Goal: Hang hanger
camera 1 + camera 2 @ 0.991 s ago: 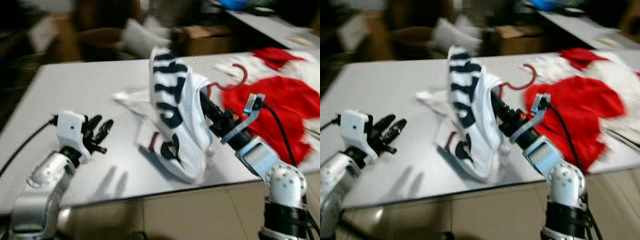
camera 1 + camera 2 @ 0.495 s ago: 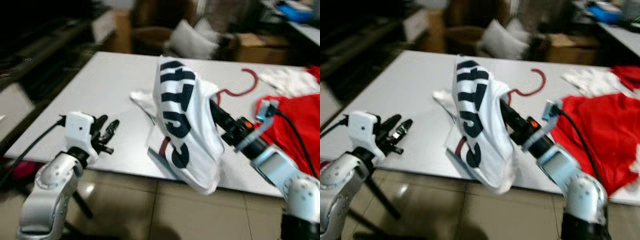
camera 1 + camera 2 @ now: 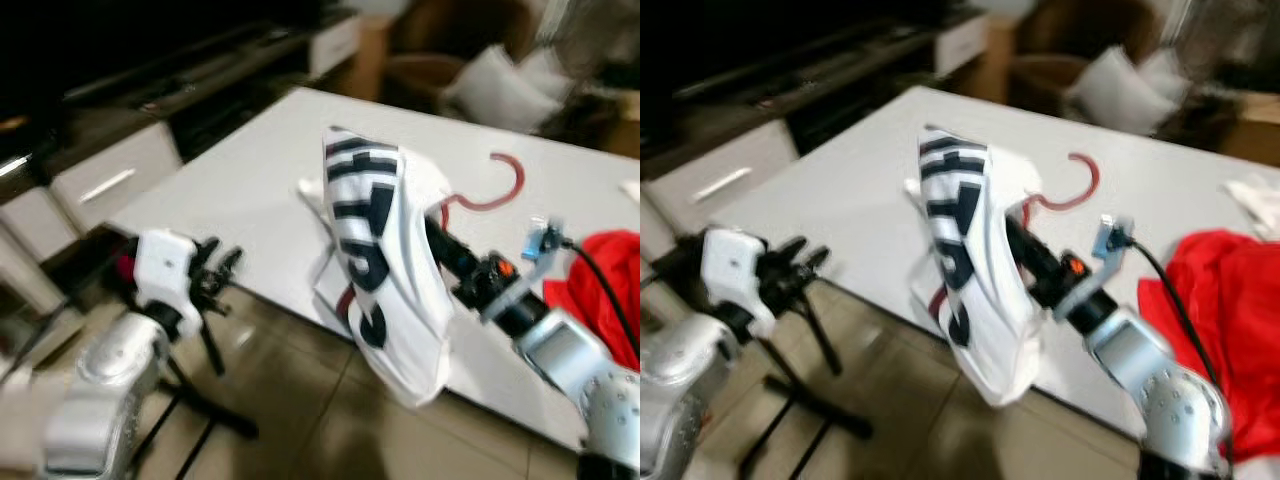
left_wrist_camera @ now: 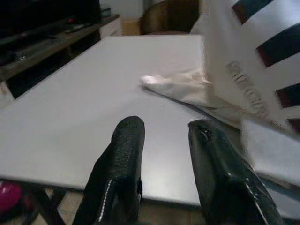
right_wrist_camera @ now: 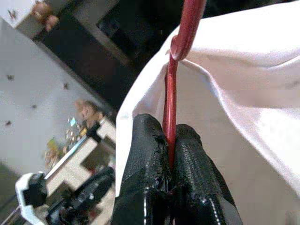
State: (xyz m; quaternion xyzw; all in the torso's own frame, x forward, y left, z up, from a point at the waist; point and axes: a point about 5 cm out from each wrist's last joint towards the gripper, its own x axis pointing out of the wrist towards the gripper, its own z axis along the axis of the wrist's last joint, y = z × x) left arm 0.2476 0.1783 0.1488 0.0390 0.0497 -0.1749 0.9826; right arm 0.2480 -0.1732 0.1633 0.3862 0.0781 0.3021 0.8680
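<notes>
Your right gripper (image 5: 169, 161) is pinched tight on the red hanger (image 3: 487, 195), and the right wrist view shows both black fingers (image 5: 147, 154) pressed against the thin red stem just below the hook. The hanger carries a white shirt (image 3: 385, 260) with dark lettering, held up in the air over the near edge of the white table (image 3: 250, 190).

The hook rises past the fingers toward the far right and curls open there, above the table. The hanger's long axis runs the other way, down and toward you under the cloth, with one red end (image 3: 343, 301) peeking out low on the shirt's near side. So the shirt hangs lopsided rather than level.

Your left gripper (image 4: 164, 164) is spread, holds nothing, and hovers low at the near left, well apart from the shirt. The right arm alone has the load.

No rail or rod to hang on can be made out; the head views are blurred. I judge you must find one first, then turn the wrist so the hook's open side faces it. A red garment (image 3: 610, 285) lies on the table at far right.
</notes>
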